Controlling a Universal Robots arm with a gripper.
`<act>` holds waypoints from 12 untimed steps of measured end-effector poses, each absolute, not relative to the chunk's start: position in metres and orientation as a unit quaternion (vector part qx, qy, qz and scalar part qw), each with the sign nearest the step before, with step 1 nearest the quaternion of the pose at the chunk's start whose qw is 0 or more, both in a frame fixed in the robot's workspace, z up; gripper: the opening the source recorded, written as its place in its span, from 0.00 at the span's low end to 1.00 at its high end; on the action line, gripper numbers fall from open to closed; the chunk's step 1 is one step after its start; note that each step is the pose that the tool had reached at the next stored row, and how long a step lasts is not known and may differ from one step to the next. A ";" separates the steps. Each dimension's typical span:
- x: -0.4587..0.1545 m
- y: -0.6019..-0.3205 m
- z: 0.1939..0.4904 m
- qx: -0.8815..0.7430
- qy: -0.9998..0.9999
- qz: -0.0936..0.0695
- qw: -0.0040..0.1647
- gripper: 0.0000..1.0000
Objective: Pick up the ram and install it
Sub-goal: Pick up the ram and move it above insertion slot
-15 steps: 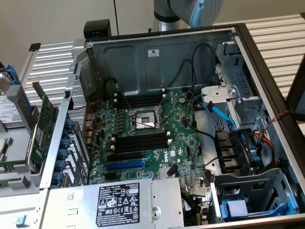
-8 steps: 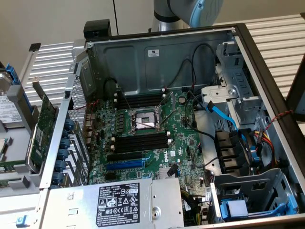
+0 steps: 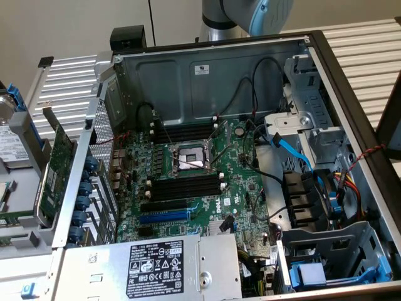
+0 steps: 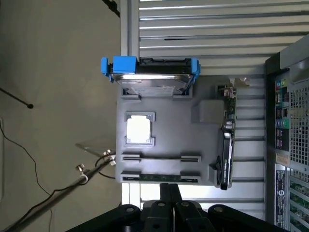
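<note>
I see my gripper (image 4: 169,189) with its jaws together and empty. The ram (image 4: 159,179) lies in the grey tray (image 4: 183,142), in the slot nearest the fingertips, its long axis crosswise to them. The tray sits at the exterior view's left edge, outside the case (image 3: 207,69).

In the exterior view the robot arm (image 3: 250,15) is cut off at twelve o'clock, and the grey tray (image 3: 22,182) at nine o'clock runs off the edge too. In the wrist view the ram (image 4: 145,179) lies edge-on, too thin to make out anything on it.
</note>
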State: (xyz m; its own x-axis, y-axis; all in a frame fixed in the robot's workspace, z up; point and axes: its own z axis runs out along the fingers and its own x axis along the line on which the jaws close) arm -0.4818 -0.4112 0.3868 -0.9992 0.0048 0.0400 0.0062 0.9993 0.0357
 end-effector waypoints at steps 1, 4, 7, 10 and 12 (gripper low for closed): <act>-0.482 -0.411 0.387 0.006 -1.000 -0.018 0.020 0.11; -0.482 -0.411 0.387 0.034 -0.999 -0.017 0.021 0.11; -0.482 -0.411 0.387 0.061 -0.998 -0.017 0.021 0.11; -0.482 -0.411 0.387 0.088 -0.996 -0.016 0.022 0.11; -0.482 -0.411 0.387 0.106 -0.994 -0.016 0.022 0.11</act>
